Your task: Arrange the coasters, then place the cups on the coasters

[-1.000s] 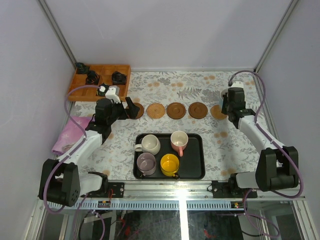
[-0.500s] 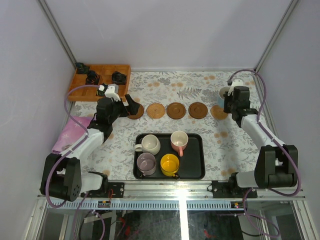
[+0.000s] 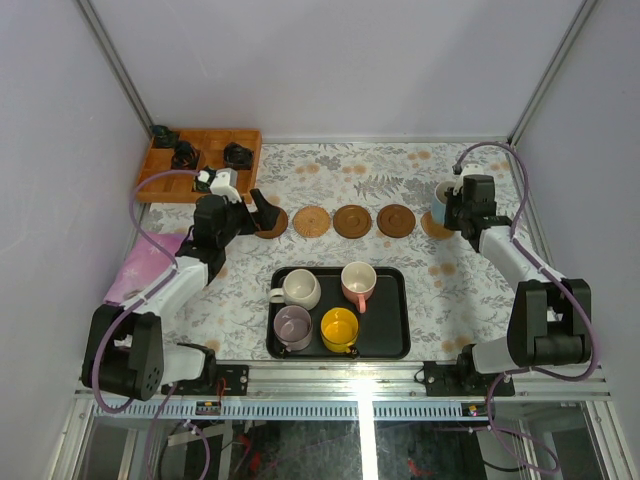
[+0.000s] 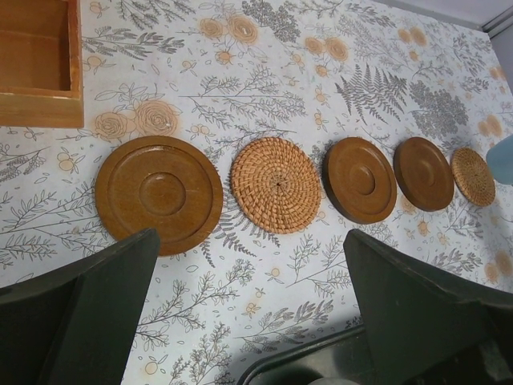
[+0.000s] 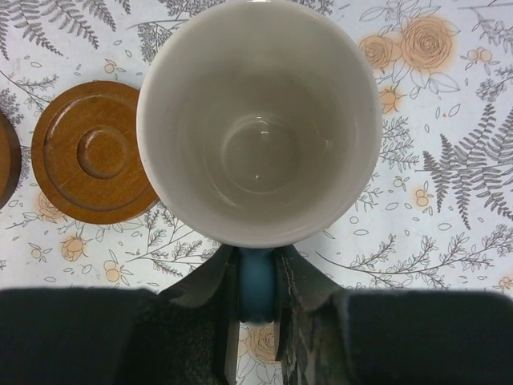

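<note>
Five coasters lie in a row across the table: wooden (image 4: 159, 194), woven (image 4: 276, 184), wooden (image 4: 360, 180), wooden (image 4: 424, 173) and woven (image 4: 473, 176). My left gripper (image 4: 252, 241) hangs open over bare cloth just in front of the two leftmost coasters (image 3: 270, 222). My right gripper (image 5: 258, 269) is shut on the blue handle (image 5: 258, 277) of a light blue cup (image 5: 258, 120), held upright near the rightmost coaster (image 3: 436, 225). That coaster is hidden in the right wrist view. The black tray (image 3: 390, 340) holds the cream (image 3: 300, 288), pink (image 3: 358, 280), lilac (image 3: 292, 325) and yellow (image 3: 339, 328) cups.
A wooden compartment box (image 3: 215, 140) with black items stands at the back left. A pink cloth (image 3: 145, 265) lies at the left edge, beside my left arm. Enclosure walls close in on both sides.
My right gripper has lowered the light blue cup a little. My left gripper has shifted slightly and stays open.
</note>
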Controlling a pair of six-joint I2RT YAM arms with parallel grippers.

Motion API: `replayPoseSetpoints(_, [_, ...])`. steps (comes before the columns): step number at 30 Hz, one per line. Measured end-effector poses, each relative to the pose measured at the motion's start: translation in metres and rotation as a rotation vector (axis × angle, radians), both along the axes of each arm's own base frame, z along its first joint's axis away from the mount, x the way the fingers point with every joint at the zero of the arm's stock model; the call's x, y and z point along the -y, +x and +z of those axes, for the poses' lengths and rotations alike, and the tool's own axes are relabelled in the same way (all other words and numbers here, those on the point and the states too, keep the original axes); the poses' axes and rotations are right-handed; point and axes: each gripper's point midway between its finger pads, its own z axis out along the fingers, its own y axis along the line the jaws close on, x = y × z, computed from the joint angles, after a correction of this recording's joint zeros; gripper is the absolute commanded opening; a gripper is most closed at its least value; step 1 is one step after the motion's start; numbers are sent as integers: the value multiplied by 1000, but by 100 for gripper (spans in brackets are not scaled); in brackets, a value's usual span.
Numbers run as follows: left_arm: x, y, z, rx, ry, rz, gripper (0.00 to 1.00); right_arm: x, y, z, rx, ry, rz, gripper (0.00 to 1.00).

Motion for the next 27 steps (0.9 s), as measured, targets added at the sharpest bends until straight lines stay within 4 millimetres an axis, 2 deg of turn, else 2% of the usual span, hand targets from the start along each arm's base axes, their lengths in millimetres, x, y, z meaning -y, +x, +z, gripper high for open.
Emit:
replayPoseSetpoints(9, [0,1,-8,-22,4,0,100,-1,-5,-20,-67,11,-12,0])
replayPoseSetpoints(27, [0,1,-10,-28,5,0,100,-1,-2,-31,-89,16,-18,0])
